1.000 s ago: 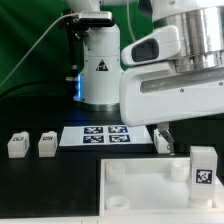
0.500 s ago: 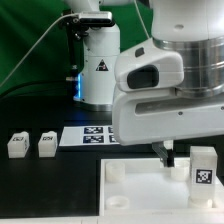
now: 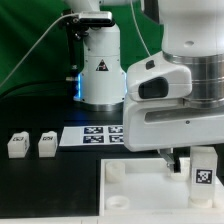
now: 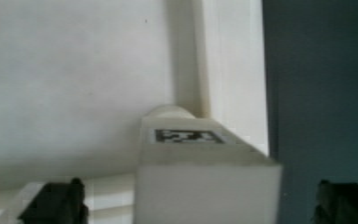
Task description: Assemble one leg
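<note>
Label-wise: the leg point(image 4: 202, 175) has a black-and-white square tag on one face, the marker board point(image 3: 95, 135) carries four similar tags, and the arm's base point(image 3: 98, 85) wears a black triangle sticker that's too small to read. Gripper point(image 4: 199, 203) is spread wide, holding nothing. The leg stands upright right between its fingers point(image 4: 55, 200), gaps on both sides, on the white tray part point(image 3: 135, 185). Two more legs point(image 3: 15, 144) sit well away from the gripper.

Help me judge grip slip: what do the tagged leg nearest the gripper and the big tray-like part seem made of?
The leg: likely hard plastic, matte white; even colour, crisp edges, black-and-white tag on one face. The tray-like part: seemingly the same matte white plastic; soft shading, no glare.
</note>
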`<control>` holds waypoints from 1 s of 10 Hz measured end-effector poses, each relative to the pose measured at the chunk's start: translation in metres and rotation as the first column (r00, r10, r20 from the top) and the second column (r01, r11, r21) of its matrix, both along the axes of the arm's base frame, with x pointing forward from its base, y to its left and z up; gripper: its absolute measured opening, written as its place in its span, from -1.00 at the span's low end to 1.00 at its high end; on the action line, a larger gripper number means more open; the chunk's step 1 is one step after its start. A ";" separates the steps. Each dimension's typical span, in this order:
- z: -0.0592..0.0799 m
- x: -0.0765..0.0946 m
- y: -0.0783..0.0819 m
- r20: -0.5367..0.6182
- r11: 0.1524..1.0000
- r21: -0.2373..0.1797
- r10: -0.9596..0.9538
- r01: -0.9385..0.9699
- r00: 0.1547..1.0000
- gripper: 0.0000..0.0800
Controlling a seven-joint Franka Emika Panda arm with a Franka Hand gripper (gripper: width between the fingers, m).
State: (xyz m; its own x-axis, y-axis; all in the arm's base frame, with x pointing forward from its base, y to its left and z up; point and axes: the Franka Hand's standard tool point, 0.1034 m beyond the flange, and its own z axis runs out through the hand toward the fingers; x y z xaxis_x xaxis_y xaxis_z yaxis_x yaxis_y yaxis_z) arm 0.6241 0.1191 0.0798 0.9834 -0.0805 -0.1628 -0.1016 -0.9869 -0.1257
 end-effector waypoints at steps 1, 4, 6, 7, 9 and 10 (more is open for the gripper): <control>-0.001 0.000 -0.001 -0.002 1.000 0.000 -0.001 0.001 1.000 0.62; -0.001 0.000 -0.003 -0.002 1.000 -0.003 -0.003 0.003 1.000 -0.09; -0.002 0.000 -0.004 -0.005 1.000 -0.005 -0.022 0.021 1.000 -0.26; -0.002 0.000 -0.004 -0.007 0.999 -0.009 -0.041 0.041 0.999 -0.26; -0.002 0.003 -0.004 0.005 0.983 -0.021 -0.182 0.182 0.983 -0.26; -0.003 0.004 -0.005 0.029 0.921 -0.018 -0.389 0.390 0.921 -0.26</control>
State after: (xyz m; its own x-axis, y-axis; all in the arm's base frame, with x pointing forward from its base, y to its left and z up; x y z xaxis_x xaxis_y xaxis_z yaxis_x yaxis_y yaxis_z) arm 0.6282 0.1136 0.0772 0.8774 -0.4611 -0.1325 -0.4754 -0.8727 -0.1113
